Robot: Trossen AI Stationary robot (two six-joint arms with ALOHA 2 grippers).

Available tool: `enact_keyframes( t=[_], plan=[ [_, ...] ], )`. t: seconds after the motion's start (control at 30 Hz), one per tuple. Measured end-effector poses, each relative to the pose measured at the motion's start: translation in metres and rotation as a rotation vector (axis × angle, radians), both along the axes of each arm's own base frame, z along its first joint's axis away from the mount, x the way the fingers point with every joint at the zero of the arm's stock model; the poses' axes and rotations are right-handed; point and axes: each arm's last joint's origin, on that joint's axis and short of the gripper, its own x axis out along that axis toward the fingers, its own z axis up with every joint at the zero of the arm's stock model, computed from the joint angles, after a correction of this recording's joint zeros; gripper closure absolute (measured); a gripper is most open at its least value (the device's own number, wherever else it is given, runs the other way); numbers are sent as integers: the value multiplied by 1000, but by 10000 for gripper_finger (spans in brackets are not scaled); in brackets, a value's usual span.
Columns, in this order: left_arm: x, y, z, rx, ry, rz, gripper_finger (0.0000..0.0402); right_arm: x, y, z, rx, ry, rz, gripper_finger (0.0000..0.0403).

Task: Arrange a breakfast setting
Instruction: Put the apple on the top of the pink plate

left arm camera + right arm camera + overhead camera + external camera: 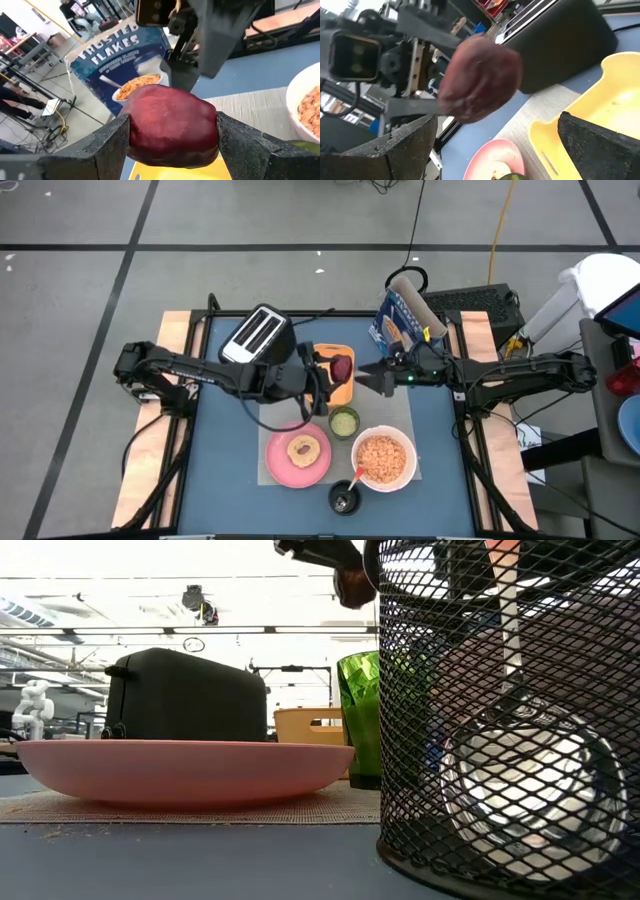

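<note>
My left gripper (334, 369) is shut on the dark-red fruit (172, 125), held above the orange tray (343, 389). My right gripper (373, 377) is open and empty, level, facing the fruit (480, 80) from the table's right; its fingers stand short of it. The blue cereal box (400, 317) stands at the far right. The pink plate (297, 459) carries a bagel (303, 448). The green cup (344, 421) and the white bowl (384, 459) of cereal stand on the mat. The red-handled spoon (356, 477) stands in a black mesh holder (346, 498). My left gripper pinches the fruit's two opposite sides (135, 131) between its two fingers (102, 145). The fingers come nearly level from the table's left. The fruit is lifted clear above the tray, as the low view (352, 585) also shows.
The black-and-silver toaster (258, 335) stands at the far left, close to my left arm. A grey mat (400, 415) lies under the plate, cup and bowl. The mesh holder (510, 710) fills the low view's right half.
</note>
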Motion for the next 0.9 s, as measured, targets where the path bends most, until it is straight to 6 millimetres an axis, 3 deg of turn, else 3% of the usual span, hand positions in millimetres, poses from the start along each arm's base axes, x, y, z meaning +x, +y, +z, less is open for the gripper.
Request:
enact_keyframes(
  t=[0.37,0.9],
  plan=[
    [1,0,2,7,-16,-1,128,8,3,5,8,-106,-44,5],
    [1,0,2,85,20,-30,128,40,4,-11,57,-237,-62,7]
  ],
)
